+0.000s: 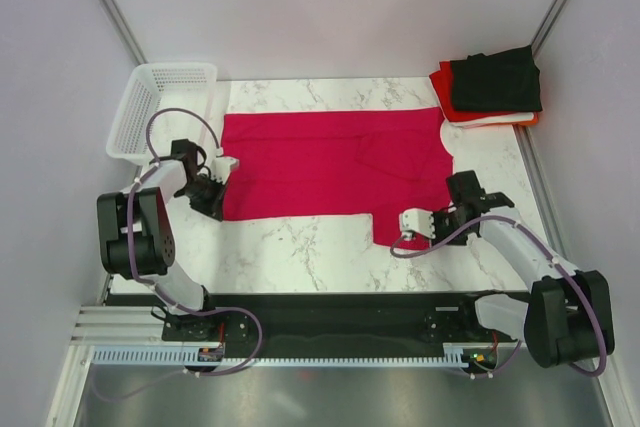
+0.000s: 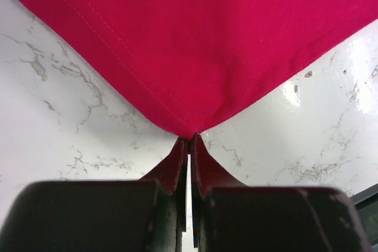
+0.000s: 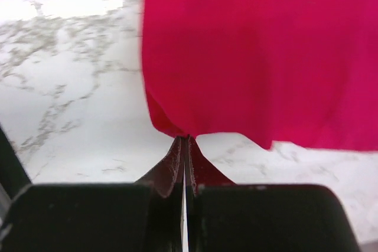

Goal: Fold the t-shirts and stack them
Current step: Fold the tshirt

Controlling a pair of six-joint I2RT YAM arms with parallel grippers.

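Crimson-pink cloth t-shirt lies spread on marble tabletop, just right of white plastic mesh basket | left fingers pinch its basket-side corner | right fingers clamp its edge far from basket

Crimson tee flat mid-table; folded stack (black, orange, prob. white) far-right.

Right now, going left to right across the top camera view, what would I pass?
From the left: white mesh basket → left end effector → crimson t-shirt, spread flat → right end effector → stack of folded t-shirts. Both end effectors pinch the crimson one.
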